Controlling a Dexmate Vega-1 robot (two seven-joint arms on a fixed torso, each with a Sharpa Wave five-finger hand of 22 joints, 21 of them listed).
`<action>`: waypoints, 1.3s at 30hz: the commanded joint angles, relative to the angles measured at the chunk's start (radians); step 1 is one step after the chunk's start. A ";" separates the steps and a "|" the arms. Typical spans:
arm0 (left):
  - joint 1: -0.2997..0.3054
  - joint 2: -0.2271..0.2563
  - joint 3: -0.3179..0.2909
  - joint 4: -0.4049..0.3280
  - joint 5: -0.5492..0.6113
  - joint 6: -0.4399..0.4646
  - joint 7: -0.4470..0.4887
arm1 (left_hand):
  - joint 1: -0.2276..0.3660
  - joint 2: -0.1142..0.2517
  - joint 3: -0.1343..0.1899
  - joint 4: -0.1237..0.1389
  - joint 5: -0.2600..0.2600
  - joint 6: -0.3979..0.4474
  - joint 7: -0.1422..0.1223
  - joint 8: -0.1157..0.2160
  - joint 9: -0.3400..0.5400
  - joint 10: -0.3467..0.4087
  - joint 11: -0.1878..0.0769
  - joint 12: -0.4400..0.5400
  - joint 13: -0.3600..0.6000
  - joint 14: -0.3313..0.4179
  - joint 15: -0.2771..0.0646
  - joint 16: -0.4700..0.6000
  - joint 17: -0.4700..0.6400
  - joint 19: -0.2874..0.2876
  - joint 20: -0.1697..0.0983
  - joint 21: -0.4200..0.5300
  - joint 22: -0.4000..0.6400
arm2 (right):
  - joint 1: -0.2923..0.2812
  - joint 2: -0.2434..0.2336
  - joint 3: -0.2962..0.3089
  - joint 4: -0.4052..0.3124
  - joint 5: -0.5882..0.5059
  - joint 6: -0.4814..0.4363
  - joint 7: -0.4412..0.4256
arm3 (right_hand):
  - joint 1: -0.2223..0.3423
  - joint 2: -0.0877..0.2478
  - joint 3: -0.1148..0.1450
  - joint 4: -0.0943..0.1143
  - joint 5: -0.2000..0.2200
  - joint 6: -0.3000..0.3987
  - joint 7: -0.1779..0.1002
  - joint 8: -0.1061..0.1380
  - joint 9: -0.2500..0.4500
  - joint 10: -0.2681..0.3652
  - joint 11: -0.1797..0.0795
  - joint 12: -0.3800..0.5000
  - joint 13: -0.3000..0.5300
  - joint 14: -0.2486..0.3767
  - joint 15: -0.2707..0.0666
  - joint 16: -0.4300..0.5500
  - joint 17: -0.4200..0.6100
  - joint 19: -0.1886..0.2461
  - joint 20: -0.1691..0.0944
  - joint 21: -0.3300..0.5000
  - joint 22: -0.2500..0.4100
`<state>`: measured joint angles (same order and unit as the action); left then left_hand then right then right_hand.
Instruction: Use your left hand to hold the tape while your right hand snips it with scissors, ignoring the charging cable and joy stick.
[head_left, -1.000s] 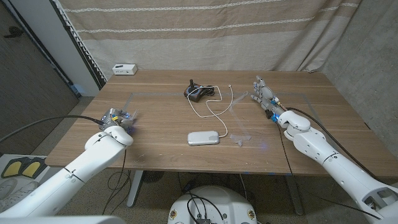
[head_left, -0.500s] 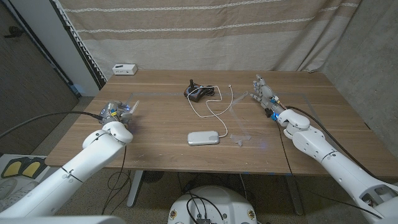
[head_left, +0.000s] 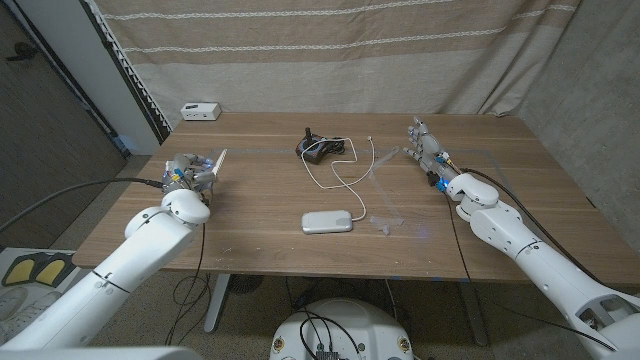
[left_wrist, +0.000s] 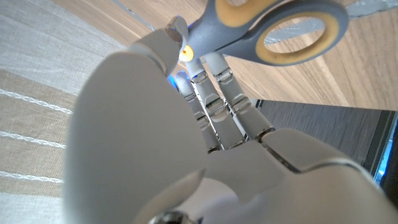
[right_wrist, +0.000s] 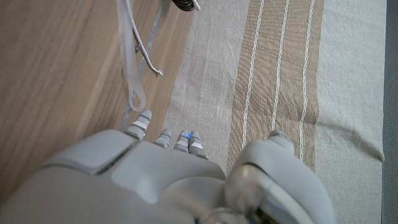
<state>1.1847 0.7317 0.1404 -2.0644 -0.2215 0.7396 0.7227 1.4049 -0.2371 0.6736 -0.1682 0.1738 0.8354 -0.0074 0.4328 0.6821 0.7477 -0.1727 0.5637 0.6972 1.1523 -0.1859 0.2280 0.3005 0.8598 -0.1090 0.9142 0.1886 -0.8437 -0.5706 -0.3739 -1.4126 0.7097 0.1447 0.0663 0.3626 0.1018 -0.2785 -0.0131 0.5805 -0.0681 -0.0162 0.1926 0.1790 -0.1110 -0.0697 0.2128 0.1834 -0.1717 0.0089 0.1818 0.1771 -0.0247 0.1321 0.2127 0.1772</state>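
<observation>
The left hand (head_left: 188, 172) has moved up the table's left side over the last second, away from the robot and towards the curtain. It now sits at about 9 o'clock from the table's middle. A pale blade juts out at its 1 o'clock and has travelled with it. In the left wrist view the grey and yellow handle of the scissors (left_wrist: 267, 28) sits right at the thumb tip and fingertips, so the hand seems to pinch the scissors, though the contact itself is half hidden. That runs against the task, which gives the scissors to the other hand, so a handover or a set-down is probably needed before any cut.

Towards the middle, the joystick (head_left: 315, 146) and the looping white cable (head_left: 345, 170) lie at 12 o'clock from a flat white pack (head_left: 329, 221). All three are to be left alone.

The clear tape (head_left: 381, 222) lies just beside the pack at its 3 o'clock. It is well apart from the left hand, at that hand's 4 o'clock.

The right hand (head_left: 426, 155) has not moved. Its fingers are straight and apart and hold nothing. The tape lies near it at about 7 o'clock, and its strip shows ahead of the fingertips in the right wrist view.
</observation>
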 joint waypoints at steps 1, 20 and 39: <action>0.050 -0.029 -0.084 0.000 -0.074 -0.131 -0.030 | 0.092 0.098 0.002 0.005 0.006 0.001 0.004 0.003 0.000 -0.001 0.002 -0.003 -0.003 0.031 -0.032 -0.001 0.003 -0.005 -0.114 0.008 0.002 | -0.012 0.002 0.000 -0.031 -0.012 0.006 -0.022 | 0.012 0.003 -0.004 -0.005 -0.001 -0.010 0.002 0.000 0.004 -0.006 0.000 -0.003 0.005 -0.040 0.000 0.005 0.001 0.004 -0.002 -0.003 0.000; 0.076 -0.054 -0.123 0.035 -0.146 -0.271 -0.059 | 0.090 0.105 0.010 0.007 0.008 -0.016 -0.011 -0.055 -0.065 0.015 0.002 -0.056 -0.077 0.046 -0.035 0.009 0.023 -0.020 -0.112 0.027 0.003 | -0.053 -0.013 0.006 -0.111 -0.022 -0.012 -0.080 | 0.018 0.007 -0.001 -0.007 -0.002 -0.008 0.002 0.001 0.004 -0.005 0.001 -0.003 0.005 -0.038 0.000 0.005 0.001 0.003 -0.006 -0.006 0.000; 0.083 -0.094 -0.133 0.053 -0.222 -0.368 -0.064 | 0.093 0.100 0.021 0.004 0.007 -0.227 0.040 -0.219 -0.180 0.075 -0.010 -0.040 -0.114 0.056 -0.034 0.002 0.038 -0.032 -0.113 0.049 -0.001 | -0.070 -0.024 0.018 -0.123 -0.022 0.009 -0.079 | 0.023 0.010 0.001 -0.009 -0.003 -0.005 0.002 0.002 0.004 -0.002 0.000 -0.002 0.005 -0.038 0.001 0.004 0.001 0.005 -0.008 -0.008 0.000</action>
<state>1.2617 0.6556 0.0164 -2.0164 -0.3945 0.4192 0.6695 1.4070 -0.2242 0.6813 -0.1698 0.1786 0.5345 -0.0016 0.2037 0.5072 0.8159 -0.1801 0.5181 0.5856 1.1567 -0.1815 0.2331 0.3220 0.8298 -0.1000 0.9558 0.1834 -0.9023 -0.5883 -0.3648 -1.5288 0.6844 0.1409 -0.0117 0.3715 0.1108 -0.2782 -0.0179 0.5806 -0.0680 -0.0162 0.1926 0.1790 -0.1109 -0.0697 0.2128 0.1834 -0.1717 0.0089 0.1818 0.1771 -0.0194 0.1268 0.2072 0.1771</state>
